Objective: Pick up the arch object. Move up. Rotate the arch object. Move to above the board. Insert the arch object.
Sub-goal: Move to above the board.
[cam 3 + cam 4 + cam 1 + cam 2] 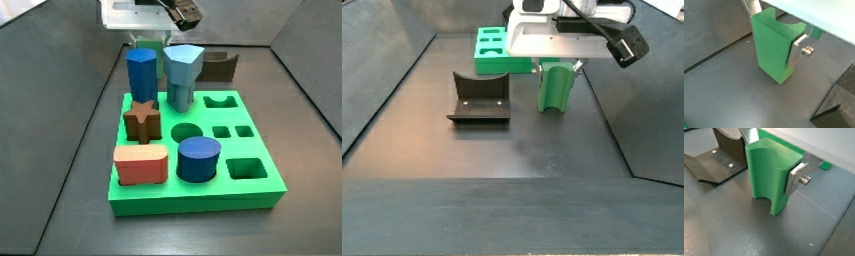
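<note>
Matt green plastic on the arch point(769, 175), clamped between brushed silver metal fingers point(797, 172) of the gripper point(556, 68). Matt dark fixture point(478, 98) beside the gripper; dull grey floor point(731, 95) below, finely scratched.

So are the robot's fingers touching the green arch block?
Touching. In both wrist views a silver finger of the gripper presses flat against the side of the arch object, no gap showing.

Looks like a robotics lab test cell: dark grey walled floor point(502, 150), bolted-down fixture point(477, 97) (black, L-shaped), bright green board point(201, 195) carrying shape pegs.
</note>
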Tool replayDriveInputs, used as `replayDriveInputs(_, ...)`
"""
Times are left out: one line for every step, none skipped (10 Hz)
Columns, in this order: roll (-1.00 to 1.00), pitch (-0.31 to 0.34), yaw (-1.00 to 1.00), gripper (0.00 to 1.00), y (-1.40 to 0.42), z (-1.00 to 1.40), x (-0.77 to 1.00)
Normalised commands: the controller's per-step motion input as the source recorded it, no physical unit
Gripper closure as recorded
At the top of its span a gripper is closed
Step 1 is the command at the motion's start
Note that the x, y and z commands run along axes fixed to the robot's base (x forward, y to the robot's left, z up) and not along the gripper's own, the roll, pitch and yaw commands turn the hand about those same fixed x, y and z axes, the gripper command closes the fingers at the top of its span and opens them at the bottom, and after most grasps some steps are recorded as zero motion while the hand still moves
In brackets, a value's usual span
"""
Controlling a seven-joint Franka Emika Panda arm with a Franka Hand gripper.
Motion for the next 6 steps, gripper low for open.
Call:
replayDriveInputs(0.49, -0.032, 0.17, 1.0, 0.1, 1.0, -0.11)
replayDriveInputs(0.48, -0.018, 0.15, 1.0, 0.09, 1.0, -0.11)
replayDriveInputs(0.42, 0.017, 0.1, 1.0, 0.08, 1.0, -0.1)
replayDriveInputs(0.36, 0.032, 0.08, 1.0, 0.08, 1.0, -0.09)
replayDriveInputs(0.26, 0.029, 0.05, 1.0, 0.07, 1.0, -0.09)
replayDriveInputs(0.18, 0.013, 0.03, 1.0, 0.07, 1.0, -0.09)
